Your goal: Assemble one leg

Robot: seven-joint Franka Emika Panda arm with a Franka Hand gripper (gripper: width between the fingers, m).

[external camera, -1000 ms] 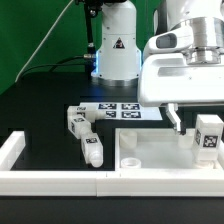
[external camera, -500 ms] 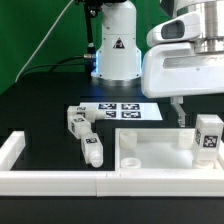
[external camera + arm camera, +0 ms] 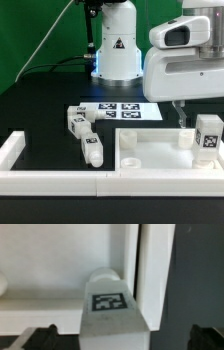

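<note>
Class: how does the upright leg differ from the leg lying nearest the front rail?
Pose: upright leg stands on end at the panel's corner; lying leg rests sideways on the black table. Place: upright leg at the exterior view's right; lying leg left of the panel. Both are white, tagged pegs.

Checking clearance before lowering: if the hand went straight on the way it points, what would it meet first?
Probably the upright leg, centred under the open hand; depth is unclear.

wrist cam | my gripper (image 3: 120, 335) spread wide, dark fingertips (image 3: 38, 334) blurry | white leg (image 3: 108, 308) with a square tag sits between them, touching neither | white panel (image 3: 50, 258) behind it, raised white wall (image 3: 155, 269) alongside | black table (image 3: 202, 274) beyond
</note>
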